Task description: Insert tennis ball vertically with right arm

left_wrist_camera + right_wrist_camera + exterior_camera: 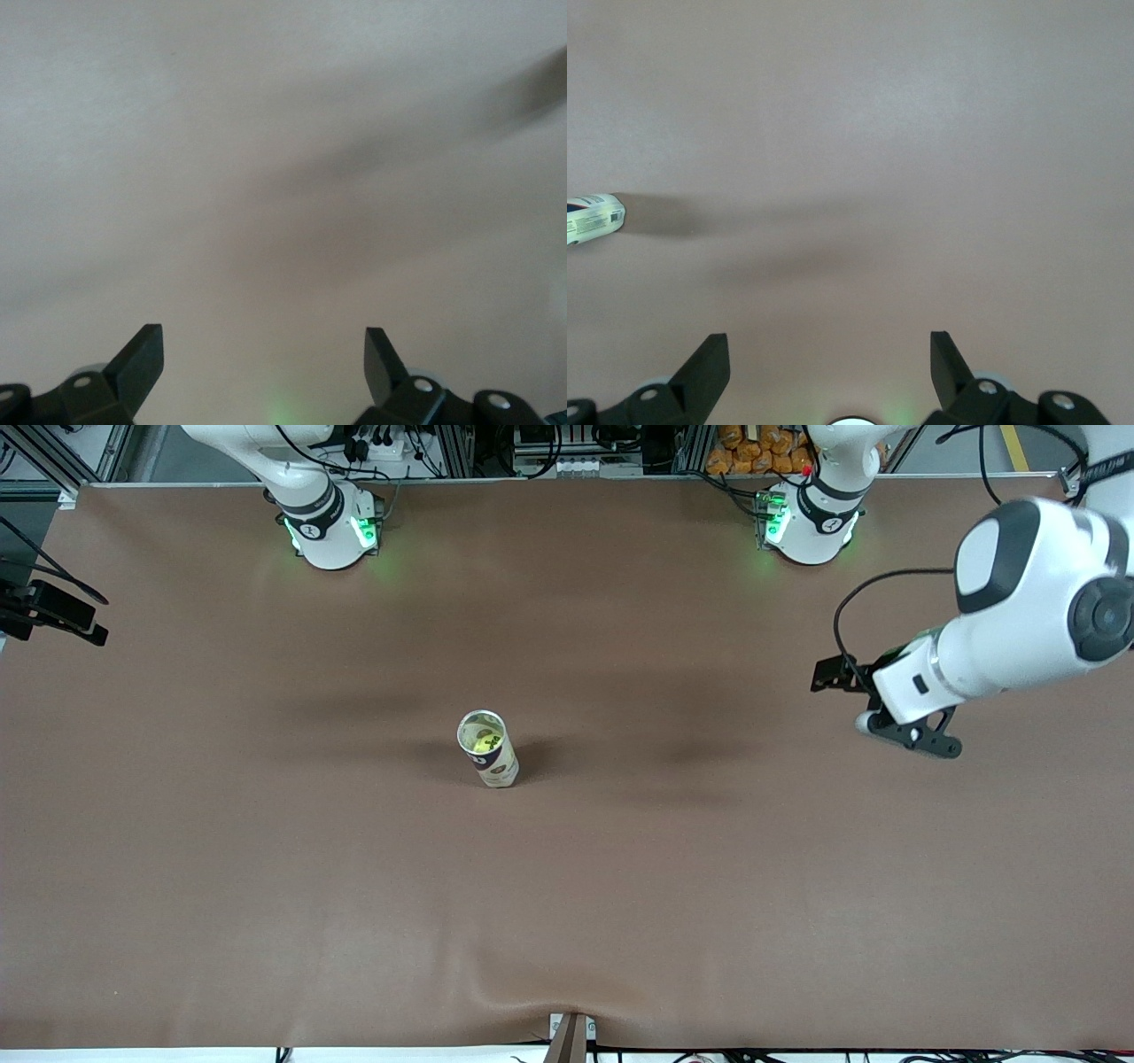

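A white tube (498,766) stands upright in the middle of the brown table, its open mouth up. A yellow-green tennis ball (484,740) sits inside it. The foot of the tube shows at the edge of the right wrist view (592,219). My right gripper (828,350) is open and empty, over bare table far from the tube. In the front view only a black part of it (62,613) shows at the table's edge at the right arm's end. My left gripper (850,704) is open and empty over the left arm's end of the table; its wrist view (264,350) shows only bare table.
The brown table cover (266,868) has a small wrinkle at its edge nearest the front camera (523,992). The two arm bases (332,536) (811,527) stand along the edge farthest from that camera. Cables and racks lie past that edge.
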Robot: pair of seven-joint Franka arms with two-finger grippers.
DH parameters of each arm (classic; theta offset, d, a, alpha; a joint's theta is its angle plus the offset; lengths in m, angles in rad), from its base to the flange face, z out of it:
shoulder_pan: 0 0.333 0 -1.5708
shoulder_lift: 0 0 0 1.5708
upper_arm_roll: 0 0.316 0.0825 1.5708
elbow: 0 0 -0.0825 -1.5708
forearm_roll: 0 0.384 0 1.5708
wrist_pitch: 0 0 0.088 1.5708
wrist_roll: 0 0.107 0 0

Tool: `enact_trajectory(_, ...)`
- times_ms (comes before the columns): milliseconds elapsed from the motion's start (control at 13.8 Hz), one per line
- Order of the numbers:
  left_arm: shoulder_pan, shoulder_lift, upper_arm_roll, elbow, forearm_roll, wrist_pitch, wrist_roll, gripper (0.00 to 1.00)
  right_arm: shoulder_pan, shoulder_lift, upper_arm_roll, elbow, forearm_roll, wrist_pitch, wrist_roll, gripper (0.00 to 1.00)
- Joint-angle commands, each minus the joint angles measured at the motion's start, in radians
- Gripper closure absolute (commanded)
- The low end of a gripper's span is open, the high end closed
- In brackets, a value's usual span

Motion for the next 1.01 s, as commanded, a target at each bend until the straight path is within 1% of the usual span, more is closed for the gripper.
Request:
enact_trajectory(0,0.005,-0.111,-0.008,-0.03,0.033,-0.053,-0.06,0.0,-0.002,-0.009,0.002,0.0,-0.005,-0.002,0.004,0.0)
enact_trajectory(217,0.006,-0.182,-0.01,-0.033,0.031,-0.116,-0.073,0.0,-0.002,-0.009,0.002,0.0,-0.005,-0.002,0.004,0.0)
enact_trajectory(362,0.008,-0.211,-0.008,-0.032,0.031,-0.124,-0.073,0.0,-0.002,-0.009,0.002,0.0,-0.005,-0.003,0.004,0.0)
enact_trajectory(723,0.01,-0.19,-0.002,0.013,0.03,-0.119,-0.068,0.0,0.0,-0.009,0.002,0.001,-0.005,-0.005,0.004,0.0)
enact_trajectory(795,0.025,-0.184,0.004,0.037,0.031,-0.121,-0.05,0.0,0.0,-0.009,0.002,0.001,-0.005,-0.005,0.004,0.0)
enact_trajectory(868,0.026,-0.146,0.028,0.08,0.031,-0.123,-0.036,0.0,0.0,-0.009,0.002,0.001,-0.005,-0.005,0.004,0.0)
enact_trajectory(940,0.002,-0.129,0.064,0.112,0.042,-0.124,-0.019,0.0,0.0,-0.009,0.002,0.001,-0.005,-0.005,0.004,0.0)
